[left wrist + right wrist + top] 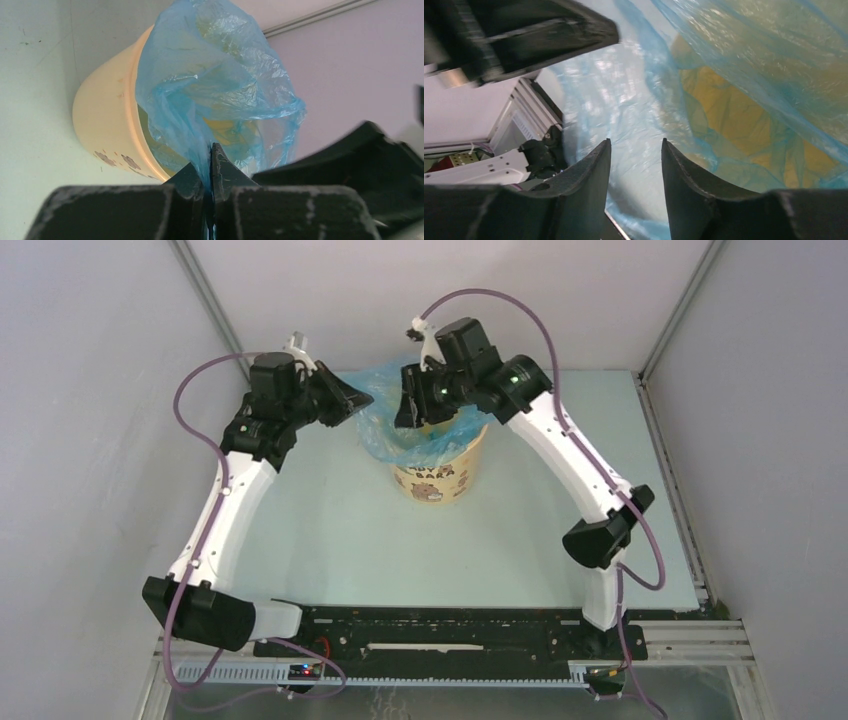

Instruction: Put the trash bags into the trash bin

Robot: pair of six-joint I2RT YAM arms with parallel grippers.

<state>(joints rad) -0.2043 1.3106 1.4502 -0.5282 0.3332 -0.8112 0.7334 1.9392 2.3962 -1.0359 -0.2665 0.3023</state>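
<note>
The pale-yellow trash bin (437,475) stands upright at mid-table, its animal prints facing the camera. The light-blue trash bag (385,390) hangs into the bin and spreads over its rim toward the left. My left gripper (358,400) is shut on the bag's left edge, just left of the bin rim; in the left wrist view the film (210,100) is pinched between the jaws (210,160) beside the bin (105,115). My right gripper (410,412) is open above the bin mouth; its view shows film (644,90) past the parted fingers, nothing between them (635,150).
Grey enclosure walls stand on the left, back and right. The pale-green table surface (320,540) lies around the bin. The black rail with the arm bases (450,635) runs along the near edge. Purple cables loop from both arms.
</note>
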